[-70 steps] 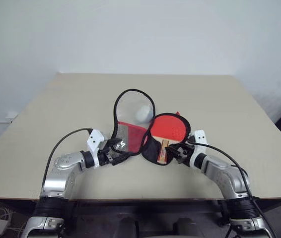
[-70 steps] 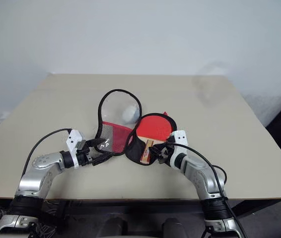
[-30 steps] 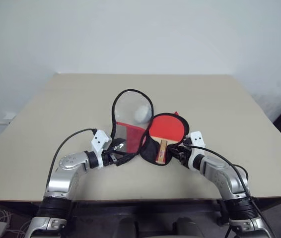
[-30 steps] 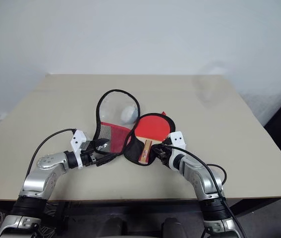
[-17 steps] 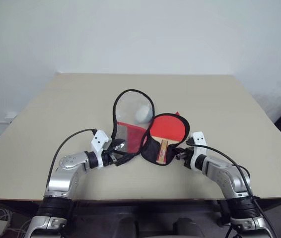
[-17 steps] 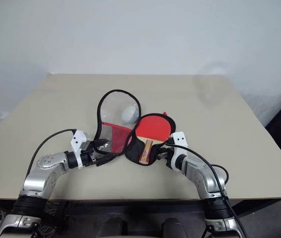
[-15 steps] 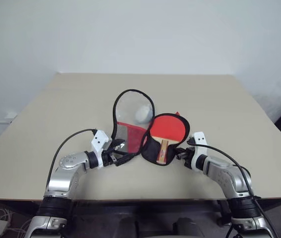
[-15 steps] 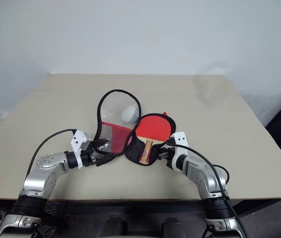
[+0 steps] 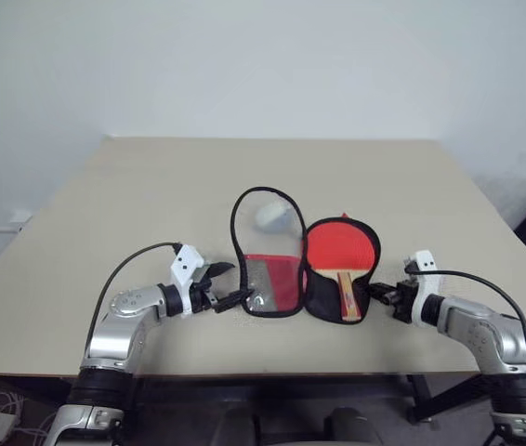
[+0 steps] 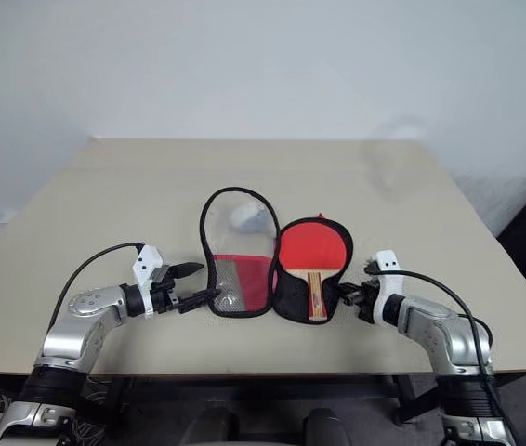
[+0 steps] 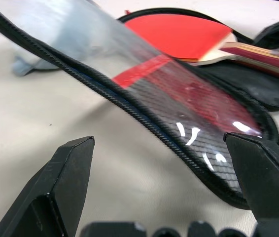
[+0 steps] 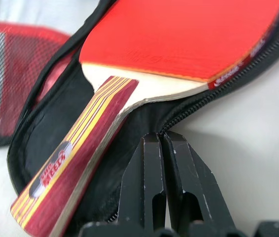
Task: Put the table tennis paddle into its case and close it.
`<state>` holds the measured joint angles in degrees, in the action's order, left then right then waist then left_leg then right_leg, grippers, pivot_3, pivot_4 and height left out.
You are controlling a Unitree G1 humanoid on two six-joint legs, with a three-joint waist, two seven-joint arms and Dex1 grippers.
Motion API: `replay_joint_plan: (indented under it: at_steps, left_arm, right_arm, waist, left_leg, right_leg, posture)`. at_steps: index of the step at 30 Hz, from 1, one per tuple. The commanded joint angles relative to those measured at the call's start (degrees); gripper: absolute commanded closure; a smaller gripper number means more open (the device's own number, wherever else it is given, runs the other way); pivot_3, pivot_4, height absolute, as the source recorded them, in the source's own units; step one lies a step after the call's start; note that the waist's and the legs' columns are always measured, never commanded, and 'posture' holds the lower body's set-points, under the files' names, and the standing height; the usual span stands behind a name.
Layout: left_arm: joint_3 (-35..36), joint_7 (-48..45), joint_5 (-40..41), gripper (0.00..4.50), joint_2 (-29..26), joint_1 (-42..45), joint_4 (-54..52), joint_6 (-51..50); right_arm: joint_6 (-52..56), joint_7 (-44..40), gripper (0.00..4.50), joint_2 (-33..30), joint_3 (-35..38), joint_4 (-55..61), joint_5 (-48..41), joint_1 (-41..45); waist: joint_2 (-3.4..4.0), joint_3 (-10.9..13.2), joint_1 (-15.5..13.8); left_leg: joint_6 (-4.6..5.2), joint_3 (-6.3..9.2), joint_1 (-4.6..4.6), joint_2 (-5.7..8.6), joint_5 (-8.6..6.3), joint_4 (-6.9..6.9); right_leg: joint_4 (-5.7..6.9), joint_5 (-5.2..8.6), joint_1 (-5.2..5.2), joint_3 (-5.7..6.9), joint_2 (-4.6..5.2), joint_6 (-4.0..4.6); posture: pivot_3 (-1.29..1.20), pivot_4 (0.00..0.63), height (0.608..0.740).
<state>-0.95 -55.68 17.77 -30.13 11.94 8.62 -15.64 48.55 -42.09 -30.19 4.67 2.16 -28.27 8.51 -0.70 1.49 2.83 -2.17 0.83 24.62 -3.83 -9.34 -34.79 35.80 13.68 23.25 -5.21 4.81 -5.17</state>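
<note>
Lying open near counter's [image 9: 105, 204] front edge, soft black-and-red zip case [image 9: 272, 279] holds stiff red-faced wooden-handled paddle [image 9: 342, 255]. Left fingers [image 9: 229, 295] spread wide, empty; right fingers [image 9: 381, 295] pinched together at zip rim. Floppy flap: take hold by edge.

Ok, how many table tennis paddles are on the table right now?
1. The table tennis paddle lies face up in the right half of the open case; no other shows.
</note>
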Motion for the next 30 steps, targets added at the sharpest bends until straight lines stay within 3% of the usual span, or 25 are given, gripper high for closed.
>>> replay_joint_plan:
  at_steps: [1, 11, 30]
  left_arm:
    - [0.6, -0.3, 0.1, 0.00, -1.0, 1.1, -1.4, 0.2]
    - [0.5, -0.2, 0.2, 0.00, -1.2, 1.2, -1.4, 0.1]
    - [-0.2, -0.6, 0.2, 0.00, -0.4, 2.8, -0.8, 0.3]
  right_arm:
    - [-2.4, -6.1, 4.48, -4.2, -0.6, 2.6, -0.7, -1.5]
    - [-6.1, -12.3, 4.48, -10.6, -1.3, 3.1, 0.1, -6.3]
    - [-12.9, -7.2, 4.48, -10.3, -0.5, -10.0, 7.1, 2.1]
  waist:
    - [-0.01, 0.0, 0.0]
    - [-0.07, 0.0, -0.1]
    - [-0.10, 0.0, -0.1]
  left_leg:
    - [0.00, 0.00, 0.00, 0.01, 0.00, -0.02]
    - [0.00, 0.00, 0.00, 0.02, -0.01, -0.05]
    - [0.01, 0.00, -0.01, 0.02, 0.00, -0.15]
  right_leg:
    - [0.00, 0.00, 0.00, -0.01, 0.01, 0.00]
    - [-0.02, 0.00, -0.01, 0.00, 0.02, -0.01]
    - [-0.02, 0.00, -0.06, -0.01, 0.02, -0.01]
  posture:
    - [0.00, 0.000, 0.740]
    - [0.00, 0.000, 0.740]
    - [0.00, 0.000, 0.740]
